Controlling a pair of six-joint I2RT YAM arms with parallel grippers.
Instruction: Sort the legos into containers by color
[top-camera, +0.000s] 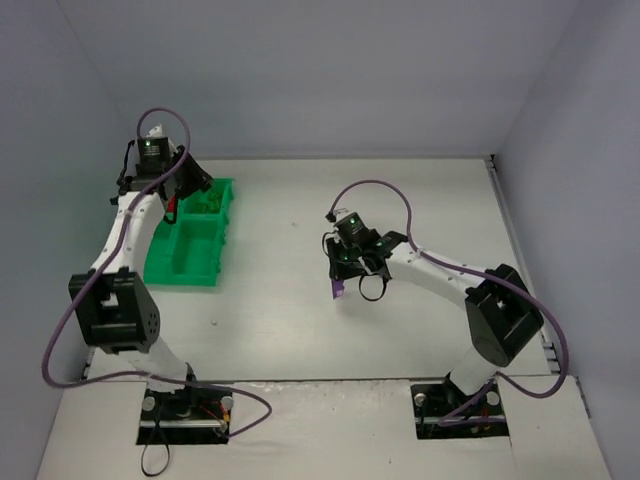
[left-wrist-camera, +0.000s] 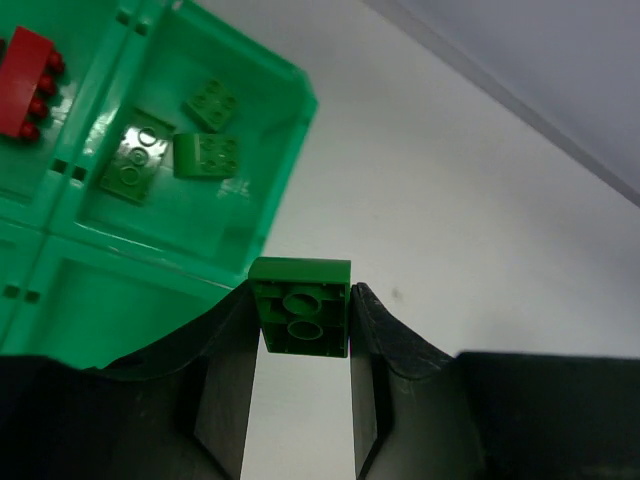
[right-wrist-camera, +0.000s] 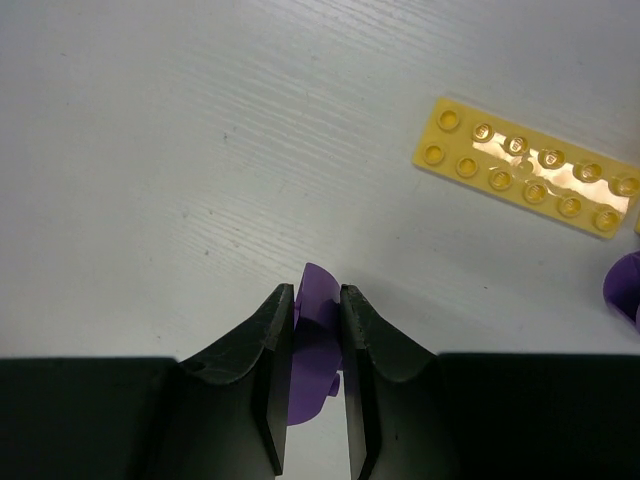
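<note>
On the left of the white counter (right-wrist-camera: 150, 150) sits a bright green tray (left-wrist-camera: 272, 180) with four low-walled compartments. In the left wrist view, a red brick (left-wrist-camera: 25, 70) lies alone in the compartment at the left edge. The next compartment (left-wrist-camera: 180, 210) holds three green bricks (left-wrist-camera: 207, 155), so these colours appear to have their places already. The nearer compartment (left-wrist-camera: 110, 300) looks empty.

The left pincer (left-wrist-camera: 302, 290) hovers high above the tray and is clamped on a green brick (left-wrist-camera: 300, 320). The brick's hollow underside faces the camera. The brick hangs over the tray rather than over bare counter, so it is probably about to join the other greens.

Farther right, well apart from the tray, the right pincer (right-wrist-camera: 318, 290) is squeezed tight on a thin purple brick (right-wrist-camera: 315, 370) held edge-on between its fingers. Whether the brick touches the counter below cannot be told. The narrow edge likely gives the firmest hold for the trip to the tray.

To the right of it, a long flat yellow plate (right-wrist-camera: 525, 165) lies studs up on the counter. Part of another purple piece (right-wrist-camera: 625, 288) shows at the right edge. Both are unsorted.

No brand, label or readable writing shows anywhere, and any lettering on the studs is too small to make out.
</note>
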